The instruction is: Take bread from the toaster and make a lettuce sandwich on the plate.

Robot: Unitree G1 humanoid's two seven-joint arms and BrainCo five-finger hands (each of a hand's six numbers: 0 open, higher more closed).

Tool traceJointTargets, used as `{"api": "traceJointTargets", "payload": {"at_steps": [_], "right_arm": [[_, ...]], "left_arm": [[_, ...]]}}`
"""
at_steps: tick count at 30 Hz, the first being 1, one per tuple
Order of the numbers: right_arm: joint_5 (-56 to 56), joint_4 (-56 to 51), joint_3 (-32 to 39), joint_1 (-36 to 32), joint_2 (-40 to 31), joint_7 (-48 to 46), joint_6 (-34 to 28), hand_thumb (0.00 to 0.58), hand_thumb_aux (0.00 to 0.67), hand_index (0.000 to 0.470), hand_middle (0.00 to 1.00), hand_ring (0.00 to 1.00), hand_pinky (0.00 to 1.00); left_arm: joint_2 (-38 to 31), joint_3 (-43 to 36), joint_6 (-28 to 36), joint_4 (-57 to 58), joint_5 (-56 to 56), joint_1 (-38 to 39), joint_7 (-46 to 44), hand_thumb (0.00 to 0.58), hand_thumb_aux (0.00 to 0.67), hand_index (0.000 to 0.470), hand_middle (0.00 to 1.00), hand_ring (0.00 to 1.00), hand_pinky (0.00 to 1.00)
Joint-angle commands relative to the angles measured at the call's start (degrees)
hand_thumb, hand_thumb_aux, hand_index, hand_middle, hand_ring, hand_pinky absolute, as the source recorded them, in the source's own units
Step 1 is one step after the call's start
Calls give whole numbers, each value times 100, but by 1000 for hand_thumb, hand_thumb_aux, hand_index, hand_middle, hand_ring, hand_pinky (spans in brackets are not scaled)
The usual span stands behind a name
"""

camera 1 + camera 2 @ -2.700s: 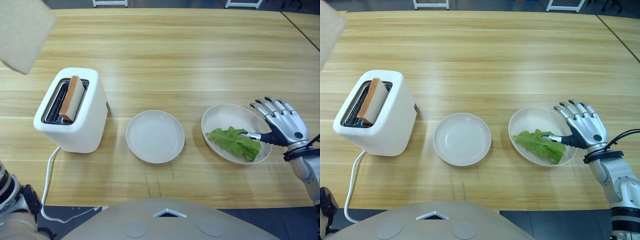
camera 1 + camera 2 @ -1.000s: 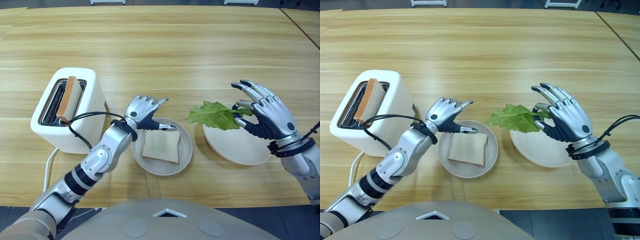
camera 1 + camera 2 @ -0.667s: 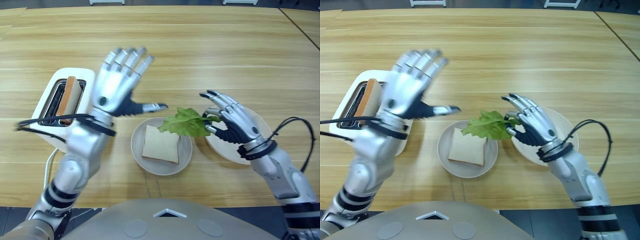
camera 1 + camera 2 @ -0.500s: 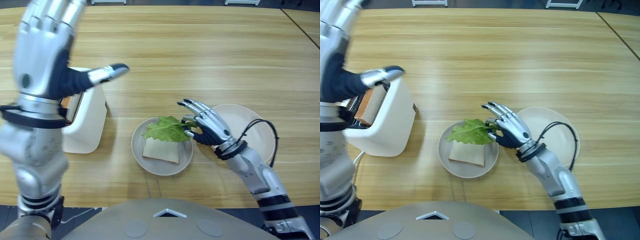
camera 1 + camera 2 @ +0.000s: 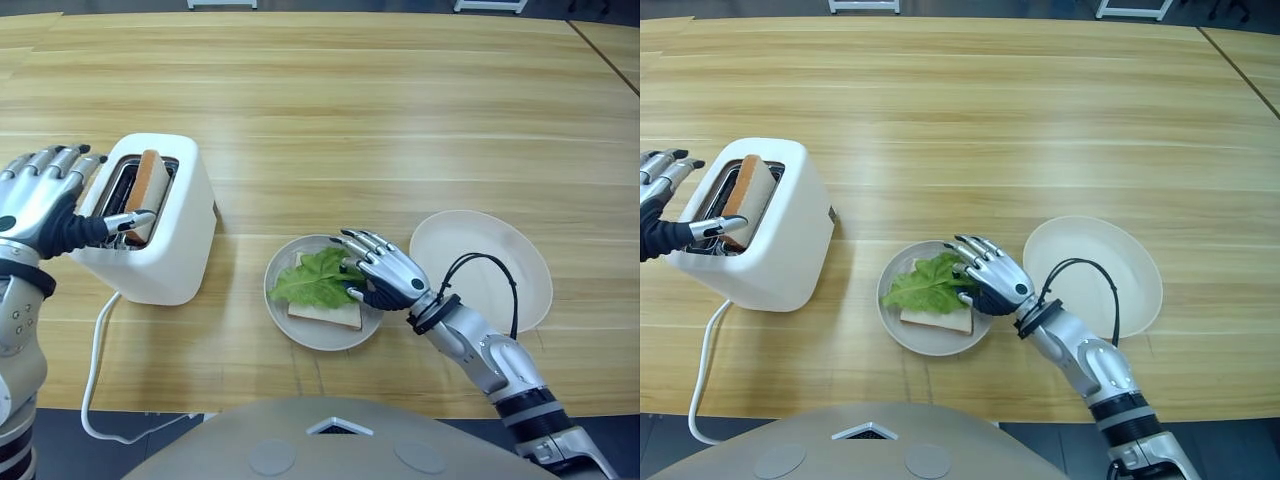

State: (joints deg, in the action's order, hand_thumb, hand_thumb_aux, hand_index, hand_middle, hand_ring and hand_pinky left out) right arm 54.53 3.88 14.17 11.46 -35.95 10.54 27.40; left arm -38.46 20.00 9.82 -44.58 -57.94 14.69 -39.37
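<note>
no lettering, number, label or sign can be read on the toaster [image 5: 165,250], the plate [image 5: 310,338] or the bench [image 5: 400,100].
</note>
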Motion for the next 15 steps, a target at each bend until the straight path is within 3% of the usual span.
{"api": "traceJointTargets", "payload": {"at_steps": [1,7,9,10,13,15], "right_arm": [[-68,395,-217,141,-94,-62,-141,0,0,0,0,0,0],[-345,853,-396,343,16,-101,-198,0,0,0,0,0,0],[-501,1005,-498,403,42,-119,-199,0,0,0,0,0,0],[-574,1079,-554,431,45,-139,-210,0,0,0,0,0,0],[-744,1203,-696,486,67,-186,-221,0,0,0,0,0,0],[-844,1215,-776,519,84,-201,-218,0,0,0,0,0,0]], "left_arm": [[-151,-234,-47,444,-500,-261,42,0,0,0,0,0,0],[-68,-701,-25,987,-969,-766,212,0,0,0,0,0,0],[-24,-822,-16,1056,-1019,-829,224,205,131,92,0,0,0],[-6,-880,-20,1075,-1016,-844,214,223,145,101,0,0,0],[71,-1002,-10,1054,-931,-861,191,441,342,240,0,0,0],[166,-1097,2,995,-823,-855,175,500,420,295,0,0,0]]}}
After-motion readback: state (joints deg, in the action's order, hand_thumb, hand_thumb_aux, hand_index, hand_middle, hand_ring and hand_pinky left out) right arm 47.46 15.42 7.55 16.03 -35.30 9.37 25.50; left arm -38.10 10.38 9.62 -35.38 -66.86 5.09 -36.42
